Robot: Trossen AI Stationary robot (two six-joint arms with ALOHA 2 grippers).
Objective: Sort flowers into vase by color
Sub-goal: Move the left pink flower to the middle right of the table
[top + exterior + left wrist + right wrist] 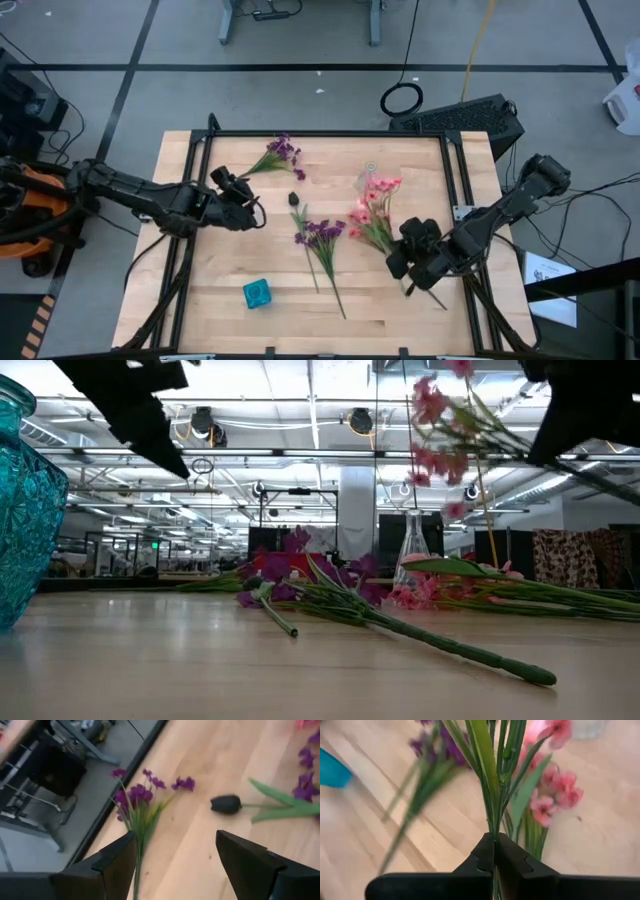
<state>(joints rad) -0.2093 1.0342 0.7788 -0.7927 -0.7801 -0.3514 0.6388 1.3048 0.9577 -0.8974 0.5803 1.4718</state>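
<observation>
Right claw (496, 851) pinches pink spray (555, 790) stems, blossoms ahead.

I see purple sprays (285, 152) at twelve o'clock and purple ones (318, 232) at centre, pink blossoms (375, 205) toward three, all on green stems. A black bud (294, 199) lies between. The vase (257, 293) at six is teal, faceted. Table (220, 300): pale wood.

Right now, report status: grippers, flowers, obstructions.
Right gripper shut on pink blossom spray, lifted. Left gripper open above purple blossom spray at table's far edge. Nothing blocking.
</observation>
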